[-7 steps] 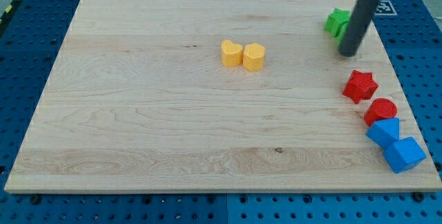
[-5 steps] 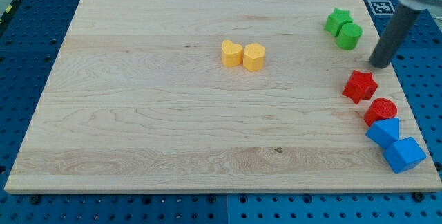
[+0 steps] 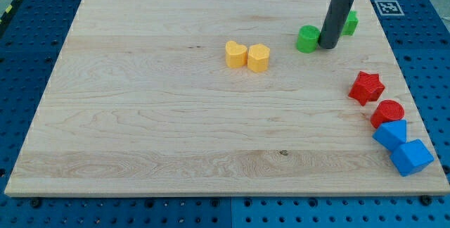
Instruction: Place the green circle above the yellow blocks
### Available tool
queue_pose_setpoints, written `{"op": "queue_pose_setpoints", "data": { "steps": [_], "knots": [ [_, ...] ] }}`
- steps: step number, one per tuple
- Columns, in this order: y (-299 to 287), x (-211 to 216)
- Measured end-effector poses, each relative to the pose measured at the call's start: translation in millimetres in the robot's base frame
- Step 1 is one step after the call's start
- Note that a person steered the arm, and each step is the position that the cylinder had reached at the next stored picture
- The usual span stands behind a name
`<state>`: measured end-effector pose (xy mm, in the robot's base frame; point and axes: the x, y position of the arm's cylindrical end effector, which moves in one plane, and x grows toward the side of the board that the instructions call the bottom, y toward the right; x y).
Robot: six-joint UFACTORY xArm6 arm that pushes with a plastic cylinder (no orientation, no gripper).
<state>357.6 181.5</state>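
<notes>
The green circle [image 3: 306, 39] lies on the wooden board [image 3: 140, 115] to the right of the two yellow blocks and slightly higher in the view. My tip [image 3: 328, 46] touches its right side. The yellow heart [image 3: 235, 54] and the yellow hexagon [image 3: 259, 58] sit side by side near the board's middle top. A green star [image 3: 349, 22] is partly hidden behind the rod, at the view's upper right.
A red star [image 3: 366, 87], a red circle [image 3: 387, 112] and two blue blocks [image 3: 391, 135] [image 3: 411, 157] line the board's right edge. A fiducial marker [image 3: 387, 7] sits off the board at the top right.
The rod swung from right of the green blocks to the circle's right side. The green circle has slid left, away from the green star, toward the yellow blocks.
</notes>
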Motion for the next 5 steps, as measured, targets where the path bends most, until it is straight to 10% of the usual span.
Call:
{"op": "queue_pose_setpoints", "data": {
  "steps": [5],
  "knots": [
    [-65.9, -41.0]
  ]
}}
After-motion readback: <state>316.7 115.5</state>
